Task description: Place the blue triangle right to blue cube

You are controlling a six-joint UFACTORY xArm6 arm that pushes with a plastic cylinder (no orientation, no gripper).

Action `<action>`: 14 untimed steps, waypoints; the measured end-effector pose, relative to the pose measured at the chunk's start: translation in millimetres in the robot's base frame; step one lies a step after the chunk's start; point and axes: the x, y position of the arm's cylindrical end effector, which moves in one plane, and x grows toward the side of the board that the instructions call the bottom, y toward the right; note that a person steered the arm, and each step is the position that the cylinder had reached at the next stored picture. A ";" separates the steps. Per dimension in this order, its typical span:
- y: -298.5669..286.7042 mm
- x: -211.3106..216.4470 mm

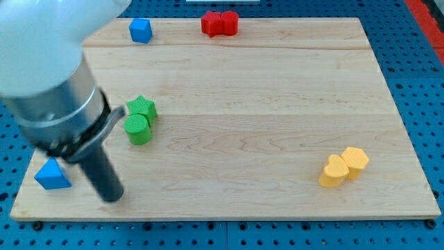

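The blue triangle [52, 174] lies near the board's bottom left corner. The blue cube [140, 30] sits at the board's top edge, left of centre. My tip [112, 196] rests on the board just to the right of the blue triangle, a short gap apart from it. The arm's grey and white body covers the view's upper left.
A green star [142, 107] and a green cylinder [137, 129] touch each other just right of the rod. Two joined red blocks [219, 23] sit at the top edge. Two yellow blocks [344, 167] sit at the lower right. The wooden board [277, 104] lies on a blue perforated table.
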 end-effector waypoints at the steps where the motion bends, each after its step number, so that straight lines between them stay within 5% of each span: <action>1: -54.9 11.8; 3: -122.2 -28.4; 4: -106.1 -46.0; 6: -113.8 -14.2; 7: -58.3 -11.4; 10: -105.4 -32.7; 14: -78.7 -126.0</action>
